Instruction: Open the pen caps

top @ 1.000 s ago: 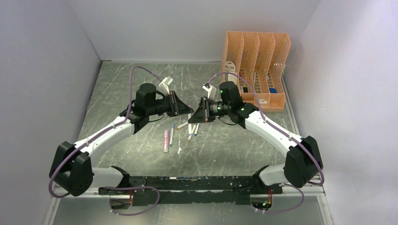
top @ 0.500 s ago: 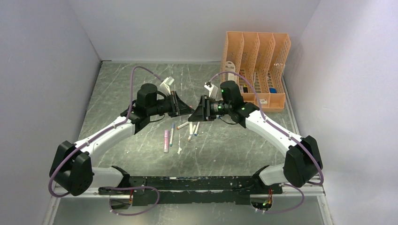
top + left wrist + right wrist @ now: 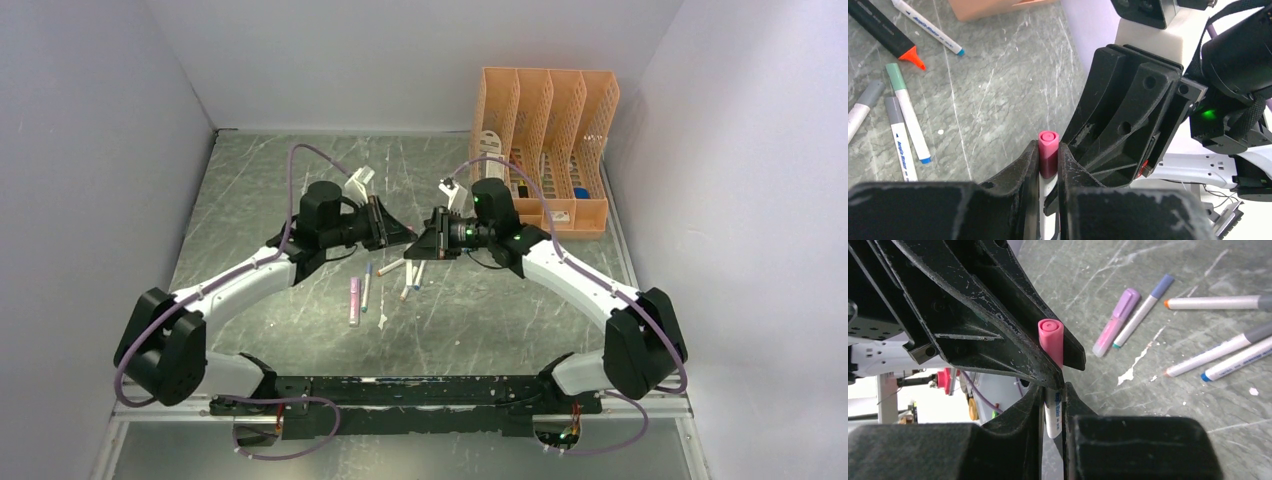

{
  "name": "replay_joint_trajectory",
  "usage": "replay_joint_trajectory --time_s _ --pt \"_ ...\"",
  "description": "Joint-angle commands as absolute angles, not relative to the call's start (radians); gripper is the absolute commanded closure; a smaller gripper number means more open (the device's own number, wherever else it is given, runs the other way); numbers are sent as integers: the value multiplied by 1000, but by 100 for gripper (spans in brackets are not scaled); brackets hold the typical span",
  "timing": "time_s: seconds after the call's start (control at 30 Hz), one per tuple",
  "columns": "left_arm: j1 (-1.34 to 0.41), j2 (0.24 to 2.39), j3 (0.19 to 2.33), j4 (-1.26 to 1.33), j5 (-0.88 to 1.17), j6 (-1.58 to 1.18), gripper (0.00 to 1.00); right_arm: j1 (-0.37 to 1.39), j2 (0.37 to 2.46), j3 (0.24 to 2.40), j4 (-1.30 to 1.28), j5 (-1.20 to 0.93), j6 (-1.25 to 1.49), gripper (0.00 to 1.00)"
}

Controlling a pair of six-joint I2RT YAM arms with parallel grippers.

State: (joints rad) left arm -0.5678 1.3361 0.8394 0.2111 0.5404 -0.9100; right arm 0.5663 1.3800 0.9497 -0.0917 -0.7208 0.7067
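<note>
With the left pincer (image 3: 1048, 156) moved in and clamped on the pink cap (image 3: 1048, 142) and the right pincer (image 3: 1053, 390) gripping the pen (image 3: 1053, 416) above the worktop (image 3: 250, 200), the cap looks ready to pull off.

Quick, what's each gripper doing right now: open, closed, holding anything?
Left gripper: closed on the pink cap of a pen.
Right gripper: closed on the same pen's white barrel, below the cap.

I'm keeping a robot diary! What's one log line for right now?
left gripper: shut on pink cap | right gripper: shut on white barrel | cap: on pen | other pens: lying on table
</note>
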Motion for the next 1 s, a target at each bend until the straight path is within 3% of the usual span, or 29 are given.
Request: replay_joint_trajectory --time_s 0.0,0.3,0.67,0.8,0.97 --pt "-577 1383 861 398 442 -945 93 589 1342 857 -86 -741 739 100" --pt "-555 1507 933 526 300 -920 93 633 1245 705 -29 -728 824 100" --pt "-446 1633 1096 529 344 -875 93 643 1194 653 -10 -740 867 100" --pt "-407 1644 1183 333 363 -805 93 601 1240 791 -215 -679 708 100" --pt "-388 1658 1304 -61 388 -647 93 506 1426 1078 -558 -444 436 100"
